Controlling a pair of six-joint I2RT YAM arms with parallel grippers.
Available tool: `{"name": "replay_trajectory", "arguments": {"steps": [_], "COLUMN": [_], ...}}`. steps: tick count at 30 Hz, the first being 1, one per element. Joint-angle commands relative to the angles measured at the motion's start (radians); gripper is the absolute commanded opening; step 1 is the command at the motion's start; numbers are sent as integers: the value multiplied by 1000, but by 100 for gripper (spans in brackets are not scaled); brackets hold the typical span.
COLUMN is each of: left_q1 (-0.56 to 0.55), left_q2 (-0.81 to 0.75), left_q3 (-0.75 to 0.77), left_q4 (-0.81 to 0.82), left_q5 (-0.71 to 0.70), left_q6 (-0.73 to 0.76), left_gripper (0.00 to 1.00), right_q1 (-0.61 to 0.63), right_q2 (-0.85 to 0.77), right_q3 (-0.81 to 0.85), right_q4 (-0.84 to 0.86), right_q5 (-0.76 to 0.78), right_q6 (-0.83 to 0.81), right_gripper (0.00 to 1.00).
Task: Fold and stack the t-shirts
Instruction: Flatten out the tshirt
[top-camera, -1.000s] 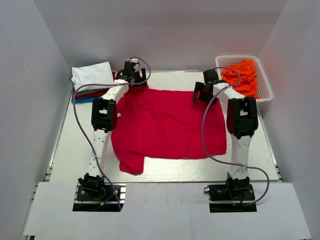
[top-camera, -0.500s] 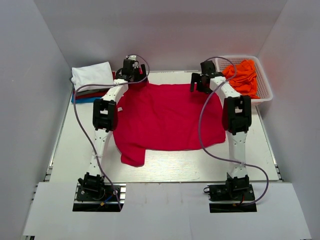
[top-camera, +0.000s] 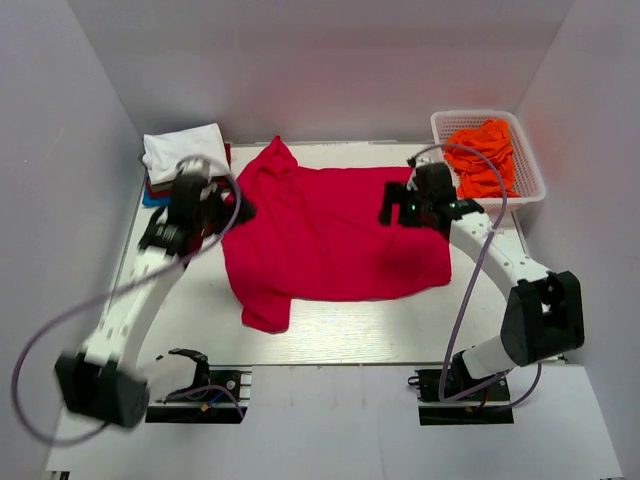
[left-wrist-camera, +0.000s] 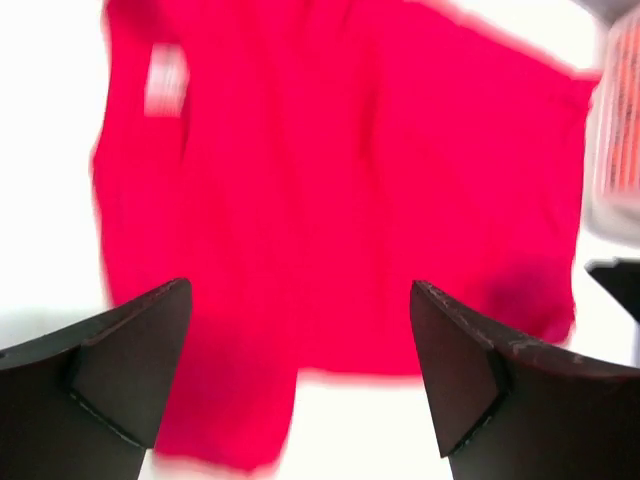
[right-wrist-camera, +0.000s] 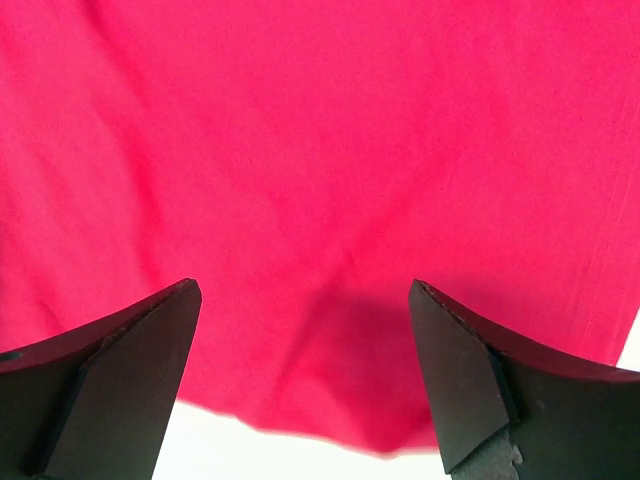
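The crimson t-shirt lies spread on the table beneath both sets of fingers. The left gripper hovers wide open and empty, with the white neck label ahead and to the left of its fingers. The right gripper, equally wide and empty, hangs over the shirt's edge. Folded shirts sit beyond the left fingers, and a basket holding an orange shirt sits beyond the right.

crimson shirt spread flat, the others stacked or heaped

the crimson-red soft short-sleeved t-shirt lies spread mostly flat across the middle of the white counter, lightly wrinkled. one part peaks toward the far edge, and a sleeve sticks out at the near left. its small white neck label shows, blurred, in the left wrist view. a folded white t-shirt tops a stack at the far left, over a dark red layer and a blue layer, both partly hidden. crumpled orange t-shirts sit heaped in the white mesh basket at the far right.
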Motion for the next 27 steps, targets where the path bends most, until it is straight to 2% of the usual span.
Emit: {"name": "replay_trajectory", "arguments": {"steps": [1, 2, 4, 7, 9, 10, 15, 16, 20, 25, 27], "left_q1": [0, 0, 0, 0, 0, 0, 0, 0, -9, -29, -39], "left_q2": [-203, -292, -367, -380, -380, -380, -348, -339, -338, -239, -161], "left_q3": [-288, -366, -449, -515, -545, -581, -649, -660, -701, -732, -695], "left_q4": [-155, -214, -285, -296, -275, -275, -244, -244, -189, -91, -75], "left_q5": [74, 75, 51, 59, 87, 99, 121, 121, 121, 75, 24], "left_q6": [-202, -244, -285, -302, -317, -318, -367, -367, -367, -353, -353], "left_gripper": [100, 100, 100, 100, 95, 89, 66, 64, 60, 60, 57], "right_q1": [-4, -6, -1, -1, -4, -3, -3, -4, -7, -6, -6], "right_q2": [-72, -104, -155, -192, -215, -219, -196, -189, -170, -140, -127], "right_q3": [-144, -164, -232, -267, -279, -275, -273, -270, -276, -269, -269], "right_q4": [32, 34, 23, 12, -2, -9, -31, -35, -25, -20, -17], "right_q5": [-13, -6, 7, 15, 53, 58, 70, 70, 72, 66, 60], "right_q6": [70, 84, 102, 113, 113, 115, 121, 122, 129, 130, 136], "right_gripper": [90, 90, 90, 90, 90, 90, 90, 90, 90, 90, 90]}}
